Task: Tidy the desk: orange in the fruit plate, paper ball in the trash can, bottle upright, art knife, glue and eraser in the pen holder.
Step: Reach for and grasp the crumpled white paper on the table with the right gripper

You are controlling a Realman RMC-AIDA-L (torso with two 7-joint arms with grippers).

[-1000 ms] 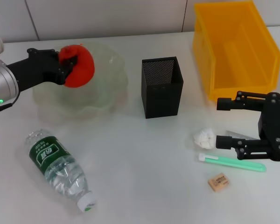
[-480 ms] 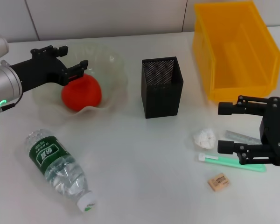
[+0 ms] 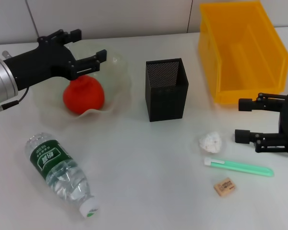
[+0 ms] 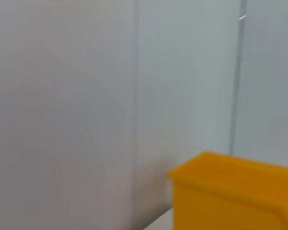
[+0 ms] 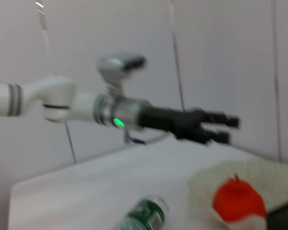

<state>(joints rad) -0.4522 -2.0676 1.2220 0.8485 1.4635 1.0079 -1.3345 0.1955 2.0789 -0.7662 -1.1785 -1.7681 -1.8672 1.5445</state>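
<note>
Red-orange round orange (image 3: 83, 95) sits inside the wavy pale-green glass fruit plate (image 3: 116, 93), right under our left gripper (image 3: 88, 50), whose black fingers are spread wide with nothing in them. Our right gripper (image 3: 242, 120) hangs open too, empty, with the small white wrinkly paper ball (image 3: 210, 141) just beside its fingertips and the big yellow plastic trash can (image 3: 242, 48) behind it. Below that hand lie a mint-green stick-shaped tool (image 3: 238, 167) and the tan rectangular eraser (image 3: 225, 186). The clear ribbed bottle (image 3: 61, 172) with the green label lies on its side, well away from both hands.

Left wrist view: just wall and a corner of the yellow can (image 4: 235, 196).

Right wrist view: left gripper (image 5: 222, 129) above the orange (image 5: 239, 203), bottle (image 5: 143, 215) nearer.

Risk, we reckon: going for the paper ball, the fingers could nudge it away, or clip the green tool beside it. The black mesh pen holder (image 3: 166, 89) stands between the hands but blocks nothing.
</note>
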